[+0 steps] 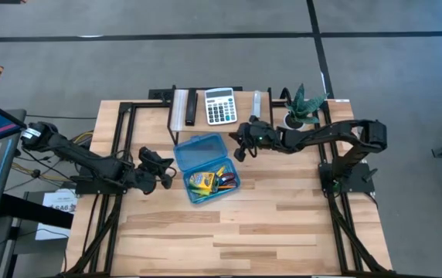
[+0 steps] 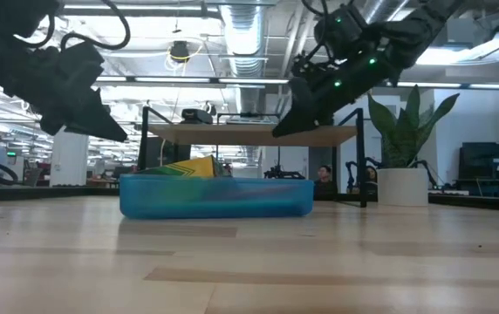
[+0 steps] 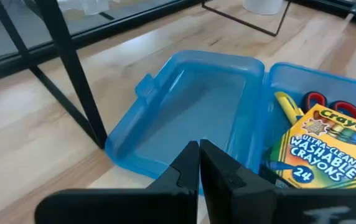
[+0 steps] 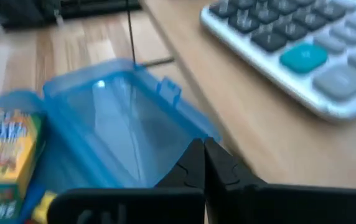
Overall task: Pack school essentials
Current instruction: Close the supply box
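Note:
The translucent blue case (image 1: 205, 166) lies open at the table's middle, its empty lid (image 3: 190, 106) flat on the table toward the far edge. Its tray holds the yellow-green crayon box (image 3: 327, 152), red-handled scissors (image 3: 318, 99) and pencils (image 1: 225, 179). My left gripper (image 1: 171, 164) is shut and hovers just left of the case; in its wrist view the tips (image 3: 200, 146) show over the lid's rim. My right gripper (image 1: 238, 153) is shut and hangs above the lid's right edge (image 4: 184, 115). In the low view both grippers (image 2: 117, 133) (image 2: 280, 129) stay above the case.
A grey-white calculator (image 1: 220, 106) lies at the far edge, with a clear piece (image 1: 180, 108) and a black bar (image 1: 191, 108) left of it. A potted plant (image 1: 302, 108) stands far right. Black frame rails (image 1: 120, 131) run along both sides. Bare wood lies toward the near edge.

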